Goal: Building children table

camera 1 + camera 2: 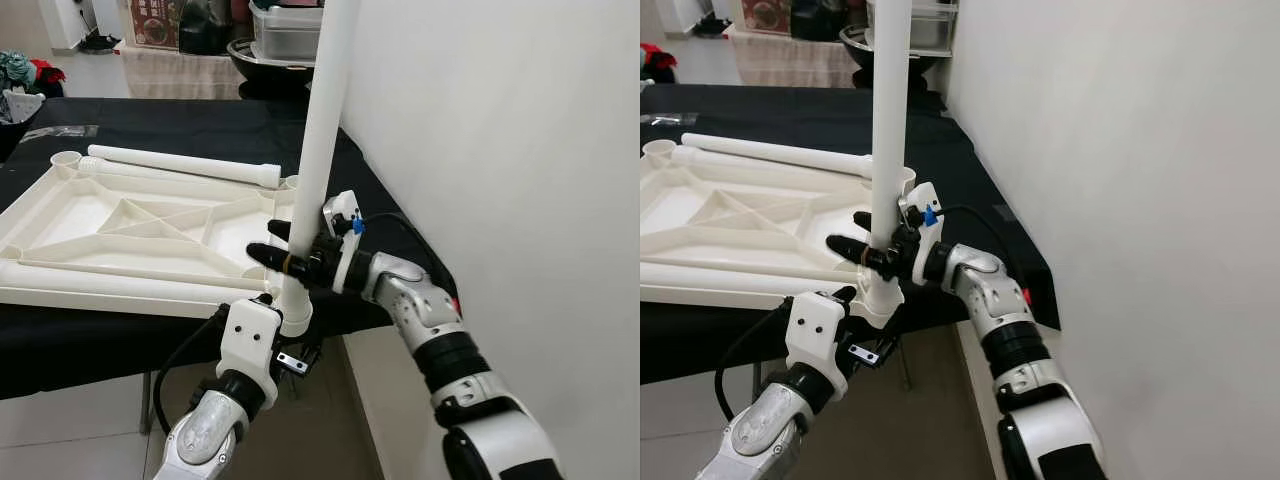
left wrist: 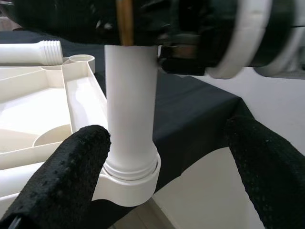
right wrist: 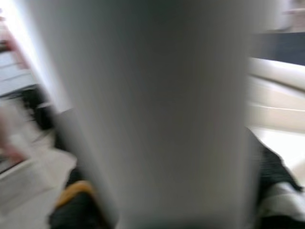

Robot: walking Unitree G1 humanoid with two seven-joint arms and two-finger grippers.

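**Left eye view: leg upright in the near corner socket**

The white leg [image 1: 322, 150] stands with its long axis almost vertical, its foot seated in the corner socket [image 1: 295, 318] of the upturned table panel [image 1: 70, 205], at the 5 o'clock corner on the black tabletop [image 1: 180, 125]. My right gripper [image 1: 285, 250] clamps the leg from 3 o'clock, just above the socket. My left gripper [image 2: 164, 176] waits wide open, fingers either side of the leg's base. I judge the right arm turns it next.

Black tablecloth [image 1: 180, 125]; white wall [image 1: 500, 130]; clear storage bin [image 1: 285, 30] behind.
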